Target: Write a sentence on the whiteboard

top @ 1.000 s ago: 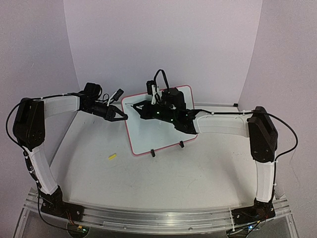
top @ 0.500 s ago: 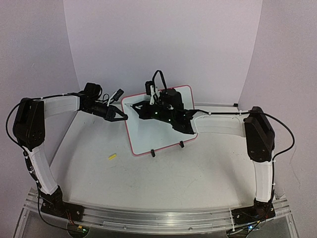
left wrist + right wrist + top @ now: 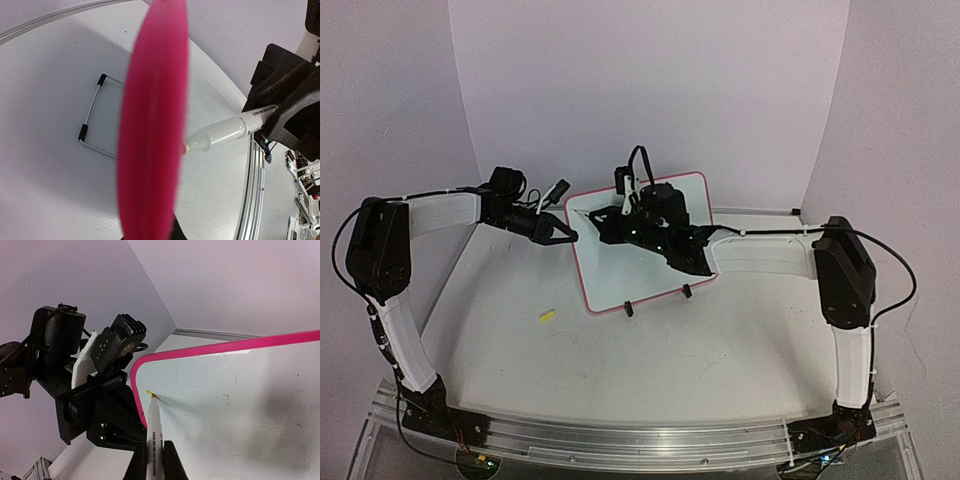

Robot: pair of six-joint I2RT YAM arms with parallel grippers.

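Observation:
The whiteboard point(image 3: 625, 285), white with a red frame, stands tilted at mid-table on two black clip feet. My left gripper point(image 3: 569, 237) is shut on its left edge, which fills the left wrist view as a pink band point(image 3: 155, 125). My right gripper point(image 3: 155, 465) is shut on a white marker point(image 3: 154, 435), whose tip touches the board's upper left corner. Of the sentence, only a short yellow stroke point(image 3: 148, 392) shows at the tip. In the top view the right gripper point(image 3: 607, 215) covers the board's upper part.
A small yellow cap point(image 3: 547, 316) lies on the table left of the board's front. A wire stand point(image 3: 92, 117) with black tips lies behind the board. Purple walls close in the back and both sides.
The right arm has edged slightly left, carrying the marker toward the board's upper left corner. The left arm and the board have not moved.

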